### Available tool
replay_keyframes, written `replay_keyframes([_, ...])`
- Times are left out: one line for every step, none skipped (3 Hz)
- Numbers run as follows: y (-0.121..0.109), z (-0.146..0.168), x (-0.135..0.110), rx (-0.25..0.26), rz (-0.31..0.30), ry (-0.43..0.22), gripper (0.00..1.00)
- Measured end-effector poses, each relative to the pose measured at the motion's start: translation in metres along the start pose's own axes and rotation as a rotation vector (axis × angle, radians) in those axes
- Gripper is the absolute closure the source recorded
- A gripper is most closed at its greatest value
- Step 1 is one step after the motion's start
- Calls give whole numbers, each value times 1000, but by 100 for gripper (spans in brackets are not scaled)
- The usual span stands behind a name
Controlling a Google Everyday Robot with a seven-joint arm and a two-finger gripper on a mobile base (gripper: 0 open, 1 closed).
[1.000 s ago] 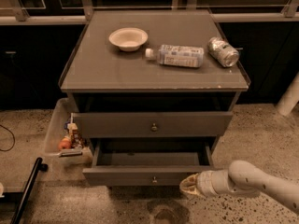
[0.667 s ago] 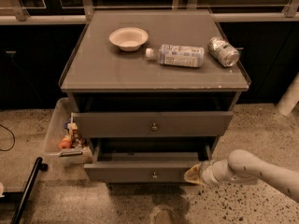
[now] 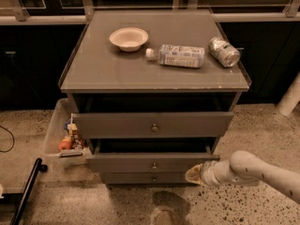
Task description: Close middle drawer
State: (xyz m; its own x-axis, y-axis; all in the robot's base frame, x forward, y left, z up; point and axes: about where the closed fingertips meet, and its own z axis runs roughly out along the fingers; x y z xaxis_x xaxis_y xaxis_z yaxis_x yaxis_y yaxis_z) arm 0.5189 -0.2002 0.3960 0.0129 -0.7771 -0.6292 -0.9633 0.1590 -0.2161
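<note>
The grey cabinet (image 3: pixel 154 74) has three grey drawers, each with a small round knob. The middle drawer (image 3: pixel 136 163) stands out a short way, its front just ahead of the bottom drawer (image 3: pixel 131 178). The middle drawer stands out further than the top drawer. My gripper (image 3: pixel 194 174) is at the end of the white arm (image 3: pixel 253 170), which comes in from the lower right. It is just in front of the right end of the middle drawer's front.
On the cabinet top lie a white bowl (image 3: pixel 128 38), a plastic bottle on its side (image 3: pixel 180 56) and a can (image 3: pixel 224 51). A clear bin (image 3: pixel 52 125) with small items stands at the cabinet's left. A black pole (image 3: pixel 26 191) lies lower left. A white post (image 3: pixel 290 97) is at right.
The middle drawer has slid in most of the way. My gripper has moved with it toward the cabinet and is no longer against the right end of its front.
</note>
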Motion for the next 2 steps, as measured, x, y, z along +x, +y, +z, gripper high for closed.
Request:
replay_keyframes([0, 0, 0, 0, -1, 0, 57])
replay_keyframes([-4, 7, -9, -14, -34, 5, 34])
